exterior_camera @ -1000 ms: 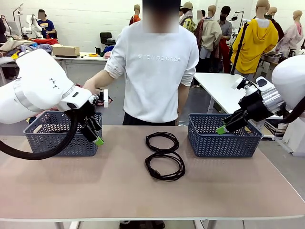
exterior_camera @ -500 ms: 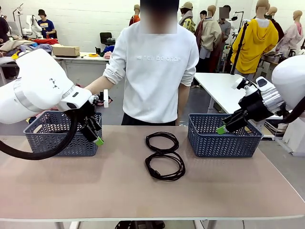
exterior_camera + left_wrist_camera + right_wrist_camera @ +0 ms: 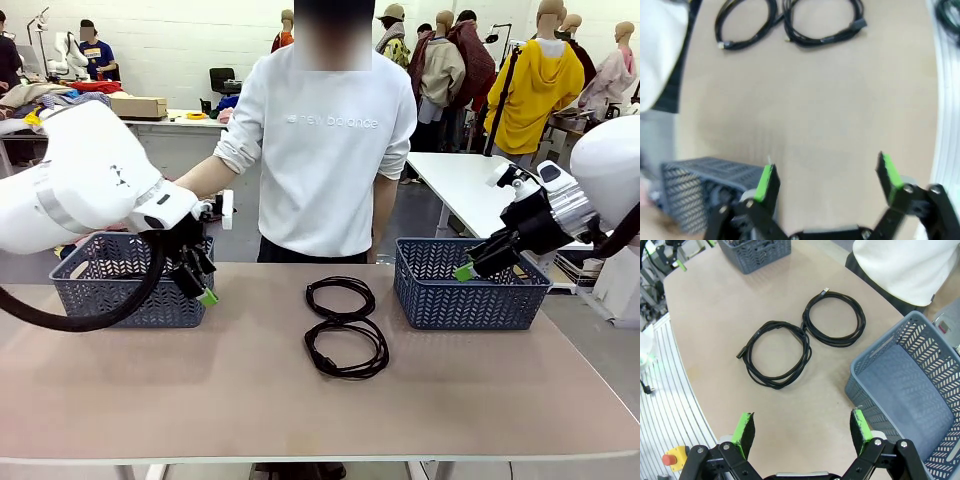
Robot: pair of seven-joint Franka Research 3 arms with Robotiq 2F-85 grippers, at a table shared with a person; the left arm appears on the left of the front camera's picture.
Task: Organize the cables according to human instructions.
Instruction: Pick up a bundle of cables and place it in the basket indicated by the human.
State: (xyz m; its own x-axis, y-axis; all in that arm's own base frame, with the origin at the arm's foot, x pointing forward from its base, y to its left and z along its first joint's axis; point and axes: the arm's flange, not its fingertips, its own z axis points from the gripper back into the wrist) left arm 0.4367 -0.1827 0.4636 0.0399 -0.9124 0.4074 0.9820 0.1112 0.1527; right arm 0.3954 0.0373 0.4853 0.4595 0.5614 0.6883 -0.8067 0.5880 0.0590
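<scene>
Two cables lie coiled side by side at the table's middle: the far coil [image 3: 340,298] [image 3: 834,342] [image 3: 742,44] touches the near coil [image 3: 347,350] [image 3: 774,381] [image 3: 822,41]. My left gripper [image 3: 203,280] [image 3: 827,172] hangs open and holds nothing in front of the left basket [image 3: 120,285] [image 3: 690,190], well left of the coils. At the right basket [image 3: 470,290] [image 3: 880,347], my right gripper [image 3: 472,266] [image 3: 803,426] is also open, with nothing between its fingers. The right basket's floor is bare.
A person in a white sweatshirt [image 3: 330,150] stands at the far edge behind the coils, one arm reaching toward the left basket. Bare tabletop [image 3: 320,410] spreads in front of the coils and between them and each basket.
My left arm has barely moved, with its gripper still by the left basket. The cables, the baskets and the right arm have not moved.
</scene>
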